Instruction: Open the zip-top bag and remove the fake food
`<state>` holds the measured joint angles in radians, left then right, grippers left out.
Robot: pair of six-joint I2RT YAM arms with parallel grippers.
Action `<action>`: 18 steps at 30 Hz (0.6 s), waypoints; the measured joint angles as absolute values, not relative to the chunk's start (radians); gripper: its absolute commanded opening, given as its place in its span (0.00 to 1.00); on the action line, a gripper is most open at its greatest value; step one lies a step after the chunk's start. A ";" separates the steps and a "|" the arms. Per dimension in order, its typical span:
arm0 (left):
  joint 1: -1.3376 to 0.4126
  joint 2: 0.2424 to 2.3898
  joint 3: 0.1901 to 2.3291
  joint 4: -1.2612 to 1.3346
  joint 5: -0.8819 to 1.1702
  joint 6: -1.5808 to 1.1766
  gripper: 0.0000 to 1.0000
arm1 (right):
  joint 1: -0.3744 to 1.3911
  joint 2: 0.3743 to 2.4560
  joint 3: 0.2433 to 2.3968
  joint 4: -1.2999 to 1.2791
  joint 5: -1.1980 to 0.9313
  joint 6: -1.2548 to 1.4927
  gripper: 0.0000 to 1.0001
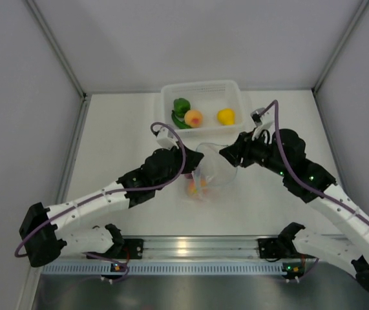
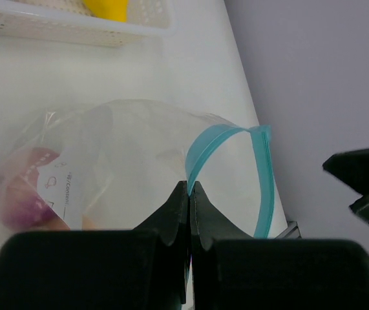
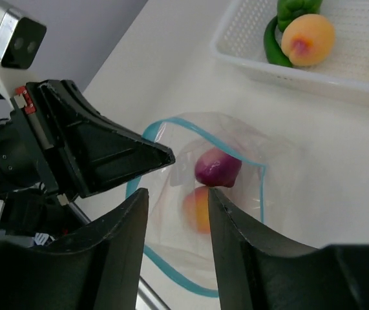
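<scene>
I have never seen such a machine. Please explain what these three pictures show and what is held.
Two white-and-black robot arms stand at a table. One picture looks down from above; the other two come from a camera on each wrist. The left arm's fingers are shut on the blue zip edge of a clear plastic zip-top bag; the right arm's fingers are open near it. Inside lie a purple plastic piece and an orange plastic fruit. A white mesh basket holds more plastic food.

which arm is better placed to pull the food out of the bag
Right. The right gripper is open over the open zip-top bag, purple piece and orange fruit below; the left gripper is shut on its zip strip.
</scene>
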<state>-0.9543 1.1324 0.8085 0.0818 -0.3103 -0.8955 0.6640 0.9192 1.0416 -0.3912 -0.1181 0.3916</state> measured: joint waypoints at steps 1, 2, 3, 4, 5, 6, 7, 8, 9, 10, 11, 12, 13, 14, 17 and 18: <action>-0.958 1.142 0.821 0.081 -0.310 -0.897 0.00 | 0.677 0.899 1.020 -0.392 -0.112 0.402 0.41; -0.965 1.153 0.835 0.081 -0.311 -0.901 0.00 | 0.688 0.878 0.995 -0.389 -0.105 0.414 0.41; -0.973 1.167 0.853 0.080 -0.313 -0.905 0.00 | 0.701 0.856 0.966 -0.390 -0.098 0.427 0.38; -0.982 1.179 0.869 0.080 -0.313 -0.909 0.00 | 0.707 0.846 0.947 -0.391 -0.094 0.439 0.39; -0.994 1.190 0.884 0.081 -0.318 -0.913 0.00 | 0.711 0.836 0.921 -0.379 -0.088 0.452 0.38; -1.004 1.201 0.897 0.080 -0.324 -0.915 0.00 | 0.714 0.826 0.894 -0.371 -0.086 0.463 0.38; -1.018 1.214 0.914 0.081 -0.332 -0.919 0.00 | 0.716 0.822 0.867 -0.365 -0.081 0.475 0.38; -1.031 1.224 0.926 0.081 -0.337 -0.923 0.00 | 0.718 0.820 0.839 -0.360 -0.073 0.486 0.38; -1.045 1.234 0.937 0.081 -0.348 -0.930 0.00 | 0.719 0.822 0.817 -0.360 -0.062 0.495 0.36; -1.058 1.242 0.945 0.081 -0.358 -0.937 0.00 | 0.719 0.826 0.800 -0.360 -0.044 0.503 0.37; -1.073 1.249 0.951 0.082 -0.370 -0.945 0.00 | 0.719 0.832 0.783 -0.355 -0.025 0.511 0.36; -1.085 1.257 0.955 0.084 -0.380 -0.952 0.00 | 0.720 0.839 0.768 -0.352 0.005 0.517 0.36; -1.096 1.262 0.956 0.088 -0.384 -0.961 0.00 | 0.720 0.844 0.759 -0.351 0.031 0.519 0.36; -1.106 1.270 0.957 0.093 -0.388 -0.971 0.00 | 0.720 0.853 0.752 -0.352 0.067 0.521 0.37; -1.122 1.292 0.958 0.108 -0.387 -0.991 0.00 | 0.720 0.880 0.751 -0.380 0.202 0.515 0.38; -1.124 1.301 0.958 0.113 -0.385 -0.996 0.00 | 0.719 0.888 0.752 -0.395 0.252 0.508 0.38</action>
